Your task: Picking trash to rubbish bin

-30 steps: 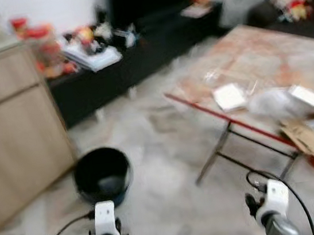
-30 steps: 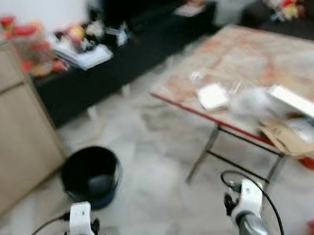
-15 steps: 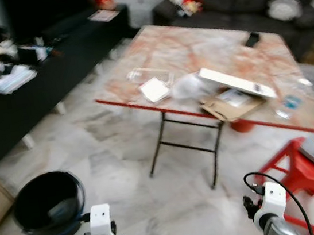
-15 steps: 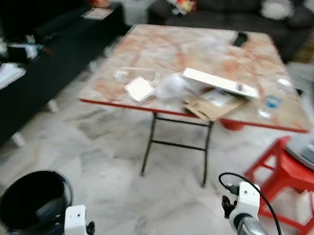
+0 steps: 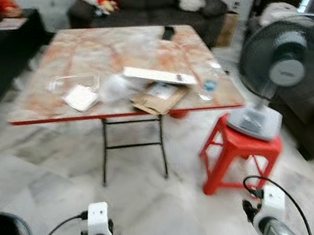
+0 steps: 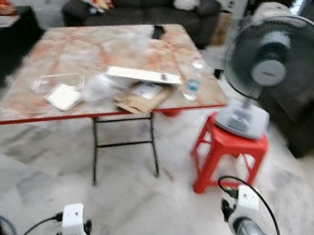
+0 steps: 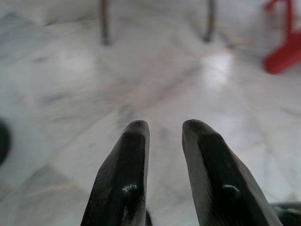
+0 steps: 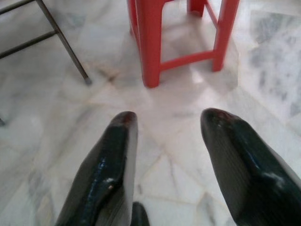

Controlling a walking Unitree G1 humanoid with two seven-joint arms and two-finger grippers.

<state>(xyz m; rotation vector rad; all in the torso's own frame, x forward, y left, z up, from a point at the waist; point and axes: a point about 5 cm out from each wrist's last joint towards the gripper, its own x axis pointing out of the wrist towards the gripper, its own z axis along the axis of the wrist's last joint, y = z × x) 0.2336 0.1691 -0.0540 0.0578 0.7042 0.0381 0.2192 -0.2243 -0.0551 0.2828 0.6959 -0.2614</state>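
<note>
Two tools spread: left tool [image 7: 162, 134] | right tool [image 8: 169, 125] (labels unreadable, blurred)

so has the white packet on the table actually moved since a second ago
No. The white packet sits beside the clear tray on the table, as before; the camera turned.

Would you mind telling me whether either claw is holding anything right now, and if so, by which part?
Nothing is held. The left claw and the right claw are both open, with bare floor showing between their fingers.
</note>
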